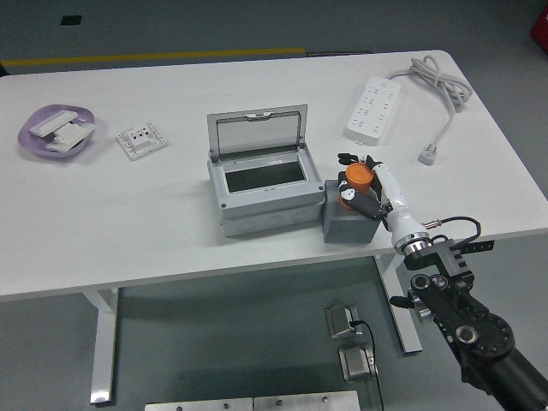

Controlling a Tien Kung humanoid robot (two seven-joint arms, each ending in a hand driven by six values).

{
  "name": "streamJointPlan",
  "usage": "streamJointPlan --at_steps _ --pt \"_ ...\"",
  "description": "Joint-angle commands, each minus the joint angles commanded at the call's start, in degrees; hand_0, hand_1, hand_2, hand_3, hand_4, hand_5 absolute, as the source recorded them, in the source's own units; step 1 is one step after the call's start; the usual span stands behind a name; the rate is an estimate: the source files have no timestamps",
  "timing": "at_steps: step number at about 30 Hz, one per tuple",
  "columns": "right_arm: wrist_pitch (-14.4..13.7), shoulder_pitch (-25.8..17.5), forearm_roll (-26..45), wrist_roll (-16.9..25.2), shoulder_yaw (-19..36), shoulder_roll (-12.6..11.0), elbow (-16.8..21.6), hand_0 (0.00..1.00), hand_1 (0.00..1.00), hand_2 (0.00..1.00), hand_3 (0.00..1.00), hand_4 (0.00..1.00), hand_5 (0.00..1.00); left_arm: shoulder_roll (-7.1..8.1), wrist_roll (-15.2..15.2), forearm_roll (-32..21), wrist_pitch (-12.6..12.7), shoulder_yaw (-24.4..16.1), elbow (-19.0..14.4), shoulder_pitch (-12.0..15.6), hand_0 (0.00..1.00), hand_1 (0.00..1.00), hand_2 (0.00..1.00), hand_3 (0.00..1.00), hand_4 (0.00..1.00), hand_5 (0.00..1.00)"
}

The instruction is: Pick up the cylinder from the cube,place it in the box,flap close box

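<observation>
Across most of the head view stretches a white tabletop (171,223), its near edge running along the lower part of the picture with grey floor beyond and below it. Near the middle of the tabletop sits a grey box (261,184) with its clear hinged flap (259,133) standing upright at the back, so the dark inside shows from above. Just beside the box, touching its right side, stands a smaller grey cube (347,224) close to the near edge.

From the lower right corner the robot's black right arm (467,321) reaches up and in, narrowing to a white wrist. Its right hand (366,190) rests over the cube, fingers curled around an orange cylinder (359,176) that sits upright on top of the cube. The cylinder appears gripped between a dark thumb on the near side and fingers on the far side; whether it is lifted clear of the cube cannot be told.

At the far right lies a white power strip (374,108), its pale cable (441,86) looped toward the edge. At the far left sits a purple dish (34,137) holding white parts, and near it a small white socket plate (141,141) lies flat.
</observation>
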Motion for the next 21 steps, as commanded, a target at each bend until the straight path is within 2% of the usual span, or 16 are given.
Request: streamJointPlan --at_steps 6,7,11,16,21 --pt "-0.07 1.84 -0.57 -0.14 -0.16 -1.06 -0.67 0.78 0.643 0.642 0.609 0.002 0.002 0.02 0.03 0.25 0.02 -0.21 0.0 -0.05 0.557 0.533 0.479 0.612 0.002 0.002" --pt "-0.07 2.37 -0.72 -0.21 -0.34 -1.41 -0.82 0.716 0.623 0.639 0.606 0.002 0.002 0.05 0.04 0.37 0.03 -0.32 0.0 -0.08 0.558 0.533 0.48 0.61 0.002 0.002" --pt "-0.19 4.69 -1.39 -0.51 -1.29 -2.76 -1.28 0.716 0.623 0.639 0.606 0.002 0.002 0.16 0.06 0.71 0.08 -0.67 0.0 -0.19 0.558 0.533 0.48 0.61 0.002 0.002" --pt "-1.02 8.65 -3.06 -1.56 -3.79 -3.82 -1.51 0.687 0.62 0.642 0.605 0.002 0.002 0.24 0.1 1.07 0.12 -1.06 0.0 -0.32 0.562 0.535 0.482 0.61 0.002 0.002" --pt "-1.44 12.81 -5.87 -3.37 -8.33 -3.52 -1.94 0.687 0.611 0.645 0.604 0.002 0.002 0.38 0.18 1.41 0.19 -1.37 0.0 -0.43 0.562 0.536 0.482 0.611 0.002 0.002"
